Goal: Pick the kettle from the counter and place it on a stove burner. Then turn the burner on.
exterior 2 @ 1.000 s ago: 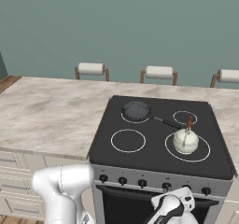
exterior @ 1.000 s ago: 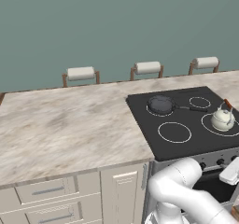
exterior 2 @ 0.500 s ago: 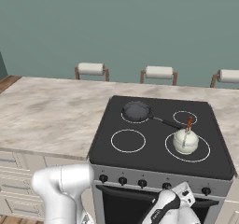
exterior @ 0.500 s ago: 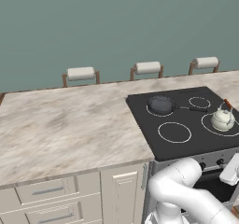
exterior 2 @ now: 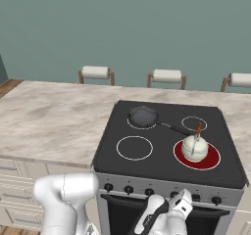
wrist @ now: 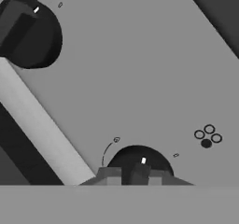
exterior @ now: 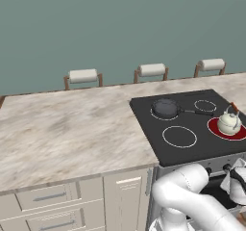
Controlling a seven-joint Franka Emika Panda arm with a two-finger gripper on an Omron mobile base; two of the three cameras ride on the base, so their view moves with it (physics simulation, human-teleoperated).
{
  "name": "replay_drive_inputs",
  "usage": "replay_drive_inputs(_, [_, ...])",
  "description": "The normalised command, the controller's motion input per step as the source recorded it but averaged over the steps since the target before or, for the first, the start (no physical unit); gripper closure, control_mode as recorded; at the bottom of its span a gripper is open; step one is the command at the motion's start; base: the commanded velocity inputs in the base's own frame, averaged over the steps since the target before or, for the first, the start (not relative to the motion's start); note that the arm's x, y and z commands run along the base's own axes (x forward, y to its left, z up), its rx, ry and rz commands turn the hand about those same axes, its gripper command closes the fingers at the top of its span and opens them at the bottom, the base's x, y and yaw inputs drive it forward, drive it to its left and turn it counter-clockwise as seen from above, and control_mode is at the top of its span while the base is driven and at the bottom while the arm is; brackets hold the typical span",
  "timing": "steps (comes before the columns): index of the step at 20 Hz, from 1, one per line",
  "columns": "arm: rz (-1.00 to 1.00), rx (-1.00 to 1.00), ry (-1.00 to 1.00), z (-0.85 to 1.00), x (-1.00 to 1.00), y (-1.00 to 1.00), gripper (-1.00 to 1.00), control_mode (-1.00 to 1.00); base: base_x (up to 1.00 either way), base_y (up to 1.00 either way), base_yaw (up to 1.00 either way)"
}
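The cream-white kettle [exterior: 229,123] [exterior 2: 194,148] stands upright on the front right stove burner [exterior: 214,127] [exterior 2: 209,159], which glows red around it. My gripper [exterior 2: 182,203] [exterior: 237,178] is low in front of the stove's control panel, away from the kettle. In the hand view the gripper [wrist: 125,175] is partly open, its fingertips [wrist: 108,175] right against a dark round knob [wrist: 136,157]. Nothing is held. The marbled counter [exterior: 72,129] [exterior 2: 49,116] lies to the left of the stove.
A dark frying pan [exterior: 165,107] [exterior 2: 143,116] sits on the back left ring, its handle pointing toward the kettle. A white-outlined ring [exterior: 179,136] [exterior 2: 134,147] lies front left. Another knob [wrist: 28,31] and the pale oven handle bar [wrist: 42,125] are near my hand. Stools [exterior 2: 166,76] stand behind the counter.
The burner under the kettle has turned from a white ring to glowing red. Kettle and pan are in the same places, but my hand has moved and turned.
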Motion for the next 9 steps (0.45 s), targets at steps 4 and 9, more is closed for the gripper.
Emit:
replay_drive_inputs(4, [0.67, -0.25, 0.0, -0.76, 0.0, 0.13, 1.0, -1.0, 0.0, 0.0, 0.0])
replay_drive_inputs(9, [0.77, -0.24, 0.0, -0.8, 0.0, 0.08, 1.0, -1.0, 0.0, 0.0, 0.0])
